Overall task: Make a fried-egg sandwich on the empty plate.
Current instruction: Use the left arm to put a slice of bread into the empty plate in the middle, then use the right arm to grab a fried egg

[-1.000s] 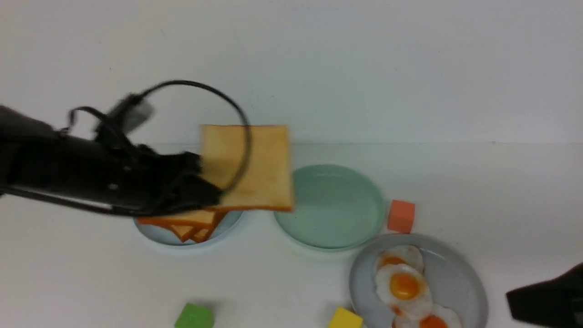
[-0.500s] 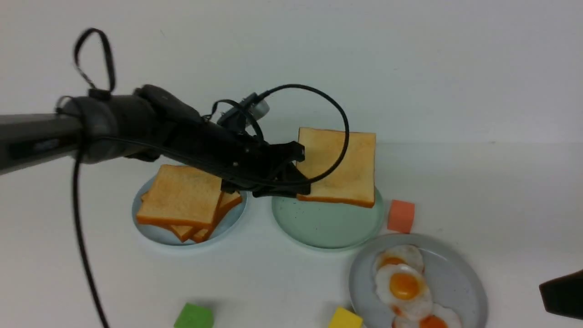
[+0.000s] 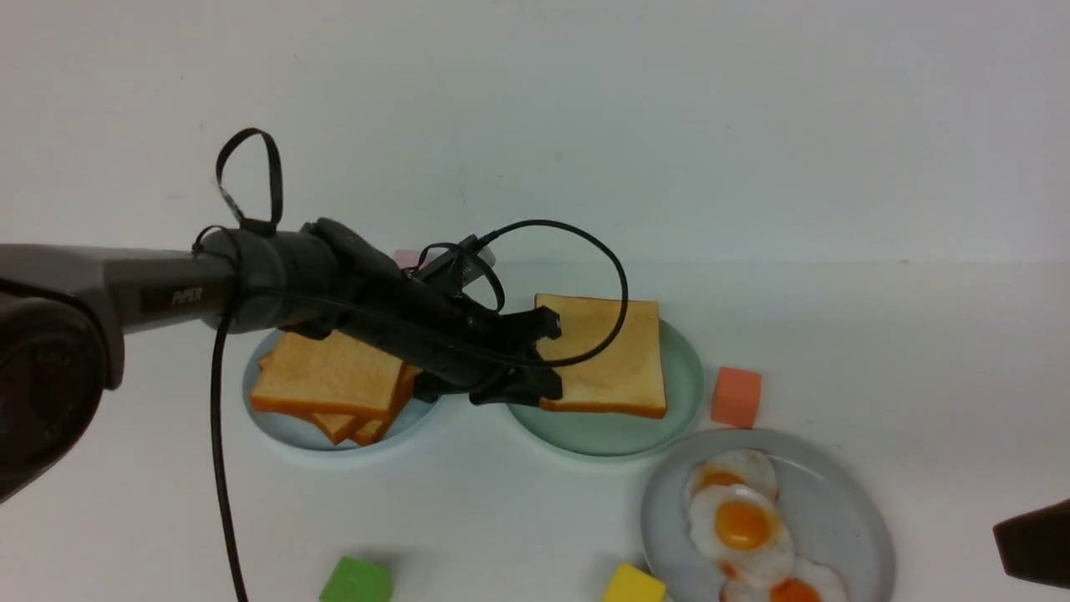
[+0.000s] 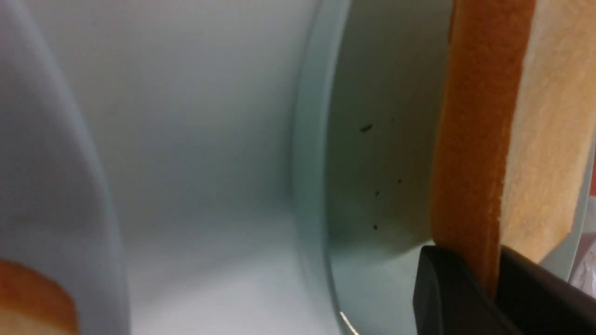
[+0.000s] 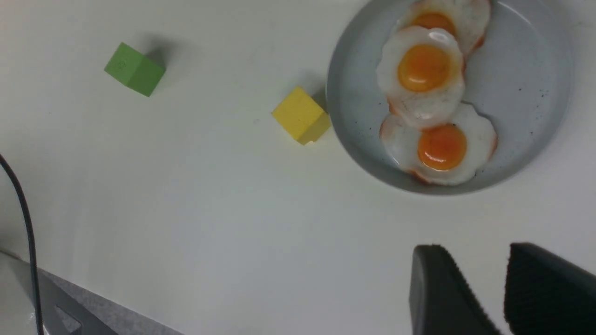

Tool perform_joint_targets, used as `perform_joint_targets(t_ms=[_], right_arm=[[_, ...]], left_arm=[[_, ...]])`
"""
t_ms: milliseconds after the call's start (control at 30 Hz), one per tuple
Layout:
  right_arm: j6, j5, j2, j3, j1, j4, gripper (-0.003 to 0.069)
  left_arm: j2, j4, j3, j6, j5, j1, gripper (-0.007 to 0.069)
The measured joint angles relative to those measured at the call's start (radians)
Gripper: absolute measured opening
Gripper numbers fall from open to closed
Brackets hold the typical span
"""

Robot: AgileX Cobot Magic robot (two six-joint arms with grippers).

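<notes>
Left jaws clamp one toast slice [image 3: 635,376] by its left edge, low over the mint-green plate [image 3: 614,435], possibly touching it. Right jaws stand apart, empty, near right. A fried egg [image 3: 741,525] and a second slice from the toast pile [image 3: 330,376] are not yet placed.

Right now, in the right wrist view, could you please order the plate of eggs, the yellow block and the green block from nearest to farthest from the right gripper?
From the right gripper:
1. Plate of eggs, closest, on the robot's right.
2. Yellow block, beside the plate, on its left.
3. Green block, farthest left.
</notes>
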Motion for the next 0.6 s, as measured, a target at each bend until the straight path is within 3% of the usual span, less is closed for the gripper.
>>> perform_joint_targets(t_ms=[167,300,433,600], right_arm=[[0.0,0.0,0.0,0.0,0.0,0.0,0.0241],[0.0,0.0,0.0,0.0,0.0,0.0,0.0241],[0.002,-0.005,0.0,0.0,0.0,-0.014,0.0241],[0.078,-0.028,0.005,0.0,0.0,-0.064,0.0263]], left_arm=[[0.0,0.016,-0.001,-0.009,0.024,0.0,0.0188],[-0.007,0.047,-0.001,-0.019,0.064,0.0,0.0361],[-0.043,0.096,-0.002,-0.064,0.078,0.001,0.0484],[-0.117,0.233,-0.017,-0.153,0.132,0.019,0.0562]])
